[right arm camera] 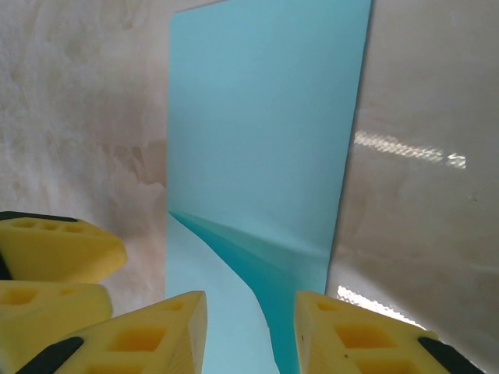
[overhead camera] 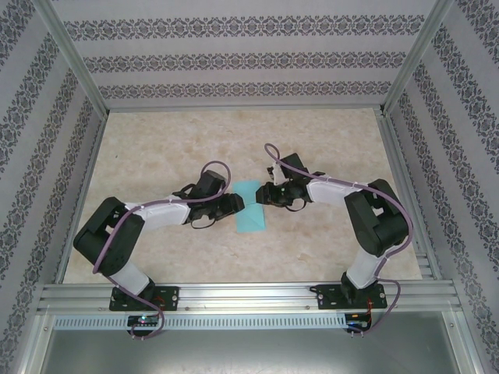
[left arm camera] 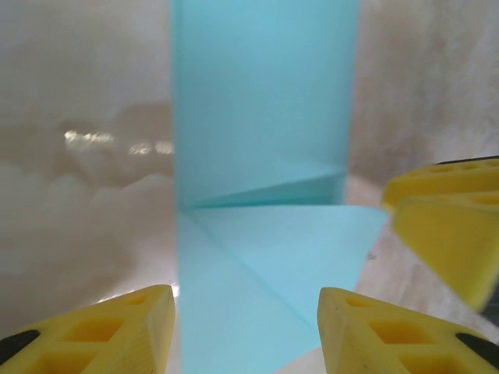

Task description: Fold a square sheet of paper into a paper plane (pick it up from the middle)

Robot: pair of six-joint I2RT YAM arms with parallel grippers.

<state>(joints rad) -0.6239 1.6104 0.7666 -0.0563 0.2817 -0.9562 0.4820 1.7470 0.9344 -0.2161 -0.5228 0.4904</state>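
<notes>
A marbled beige table is enclosed by patterned wallpaper walls and an aluminium frame along the lower edge of the top view. Purple cables are looped along both arms. In that view both arms are bent inward to the centre of the frame, and part of the turquoise sheet of paper is covered by the two wrists.

The sheet is laid flat on the table at the centre, narrow and elongated, with its lower end pointing toward the bases. The left gripper is placed at its left edge and the right gripper at its upper right edge. The two are set close together, tip to tip, across the paper.

In the left wrist view the sheet runs up the middle of the frame, and a diagonally folded flap is seen just above the left gripper. Its yellow jaws are spread, with the paper lying in the gap. The right gripper's fingers are seen at the right edge.

In the right wrist view the sheet fills the centre, with a raised crease low in the frame. The right gripper is likewise spread, more narrowly, over the paper. The left gripper's fingers are seen at lower left. Whether any fingertip touches the paper cannot be told with certainty.
</notes>
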